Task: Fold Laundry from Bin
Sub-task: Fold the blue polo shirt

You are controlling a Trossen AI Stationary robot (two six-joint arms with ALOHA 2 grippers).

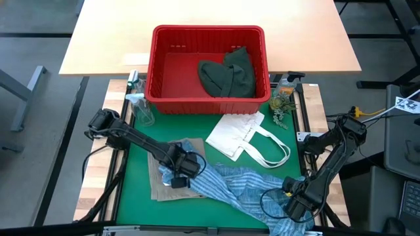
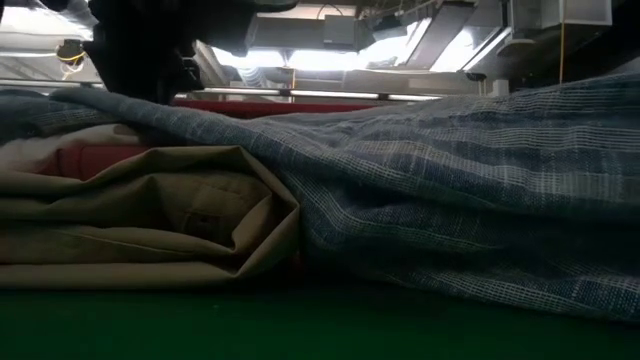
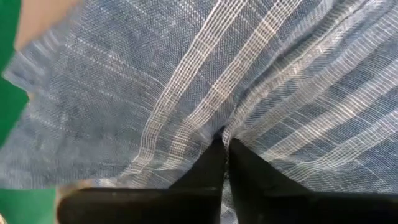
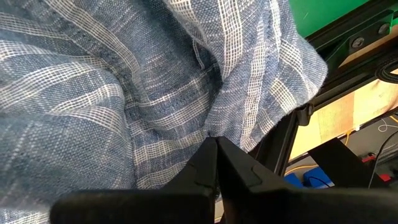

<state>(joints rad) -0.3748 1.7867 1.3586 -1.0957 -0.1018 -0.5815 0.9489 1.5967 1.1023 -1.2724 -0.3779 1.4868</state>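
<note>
**Occlusions**

Shirt (image 1: 243,187) runs off the high view's lower edge. Tan garment (image 1: 172,172) partly covered by shirt and left arm. Low view: bin (image 2: 270,103) shows only as a red sliver behind cloth.

No lettering can be read anywhere — no label, brand, number or sign.

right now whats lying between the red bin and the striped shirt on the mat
In the high view, a flat white tote bag with loop handles lies between the red bin and the striped shirt, on the green mat.
</note>
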